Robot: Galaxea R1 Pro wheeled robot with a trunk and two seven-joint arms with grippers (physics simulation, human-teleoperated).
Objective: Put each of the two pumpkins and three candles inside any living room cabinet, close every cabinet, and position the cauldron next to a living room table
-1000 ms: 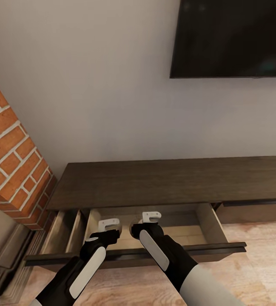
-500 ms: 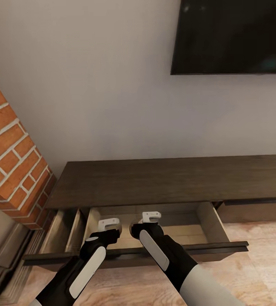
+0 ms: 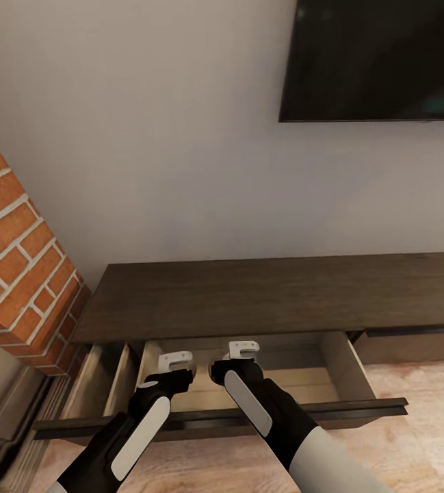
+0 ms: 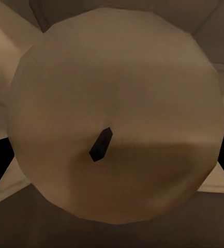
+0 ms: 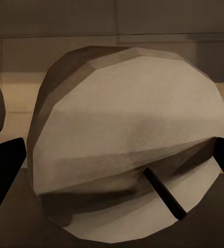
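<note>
Low in frame, above the cabinet (image 3: pixel 249 294) with its drawer pulled open: left gripper (image 3: pixel 174 358) apparently clamping 1 candle (image 4: pixel 114 116), right gripper (image 3: pixel 243 349) fingers (image 5: pixel 3 170) flanking another candle (image 5: pixel 132 139), likely gripped.

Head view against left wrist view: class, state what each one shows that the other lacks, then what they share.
Head view: the dark cabinet top, brick pillar, wall screen, and both arms, with the left gripper and right gripper over the open drawer. Left wrist view: a tan candle seen end-on, with its dark wick. Shared: the drawer's pale interior.
</note>
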